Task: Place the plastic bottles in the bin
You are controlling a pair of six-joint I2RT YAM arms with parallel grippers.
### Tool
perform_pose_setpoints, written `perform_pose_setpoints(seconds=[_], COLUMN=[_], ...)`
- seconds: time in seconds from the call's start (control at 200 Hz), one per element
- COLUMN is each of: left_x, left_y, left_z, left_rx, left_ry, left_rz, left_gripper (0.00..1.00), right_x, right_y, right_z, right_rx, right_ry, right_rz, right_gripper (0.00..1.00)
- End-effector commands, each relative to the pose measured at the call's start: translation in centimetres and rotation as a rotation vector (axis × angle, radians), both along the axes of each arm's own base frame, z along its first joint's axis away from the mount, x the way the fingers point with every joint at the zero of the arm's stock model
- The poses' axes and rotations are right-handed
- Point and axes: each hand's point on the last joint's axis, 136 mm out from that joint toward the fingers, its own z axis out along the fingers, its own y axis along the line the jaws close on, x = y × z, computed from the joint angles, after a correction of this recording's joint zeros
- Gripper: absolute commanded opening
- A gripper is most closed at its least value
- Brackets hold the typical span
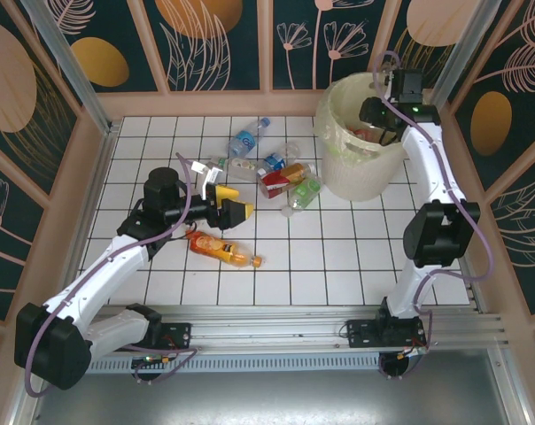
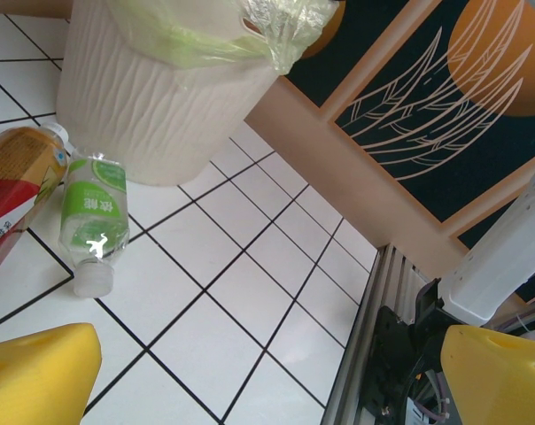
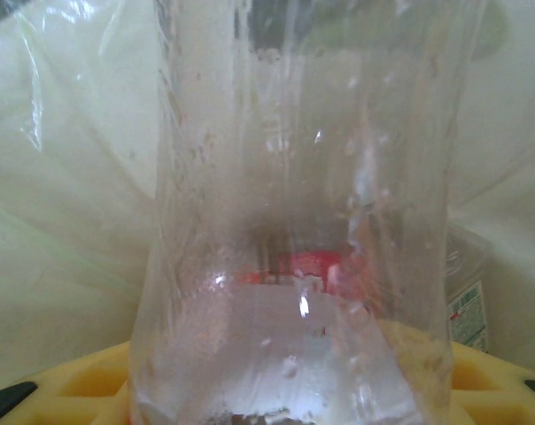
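My right gripper (image 1: pixel 376 121) hangs inside the mouth of the cream bin (image 1: pixel 360 164), opening around a clear plastic bottle (image 3: pixel 303 221) that stands between its yellow fingers (image 3: pixel 64 390). My left gripper (image 1: pixel 238 208) hovers open over the tiles, with bare floor between its yellow fingertips (image 2: pixel 37 372). An orange-tinted bottle (image 1: pixel 221 250) lies just in front of it. Several more bottles lie in a heap left of the bin, among them a blue-labelled one (image 1: pixel 247 139), a red-labelled one (image 1: pixel 285 177) and a green-labelled one (image 1: pixel 307 193). The left wrist view shows the green-labelled bottle (image 2: pixel 95 212) beside the bin (image 2: pixel 161 106).
The bin's clear bag liner (image 3: pixel 64 177) surrounds the clear bottle, and another bottle (image 3: pixel 469 305) lies inside. Wooden walls (image 1: pixel 205 102) fence in the white tiled table (image 1: pixel 338 248). An aluminium rail (image 1: pixel 294 319) with both arm bases runs along the near edge.
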Motion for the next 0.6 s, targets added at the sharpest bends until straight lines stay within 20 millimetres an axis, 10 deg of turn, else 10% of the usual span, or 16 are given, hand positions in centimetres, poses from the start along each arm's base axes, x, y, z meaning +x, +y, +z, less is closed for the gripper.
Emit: perform_pose_setpoints(seconds=[0.0,0.285,0.595], left_x=[0.2,1.5,2.4], left_y=[0.0,0.5,0.8], left_z=[-0.2,-1.5,-2.2], left_rx=[0.008,0.071,0.122], left_ry=[-0.017,0.009,0.011], left_rz=[0.009,0.080,0.140], left_gripper=[0.99,0.99,0.99], right_x=[-0.2,-0.2,-0.2], right_y=[0.0,0.0,-0.2], right_z=[0.0,-1.9,1.0], right_rx=[-0.018,0.004,0.036], right_ry=[0.011,0.081,0.039], right_rz=[-0.021,-0.041,-0.031], right_gripper=[0.53,0.59,0.72])
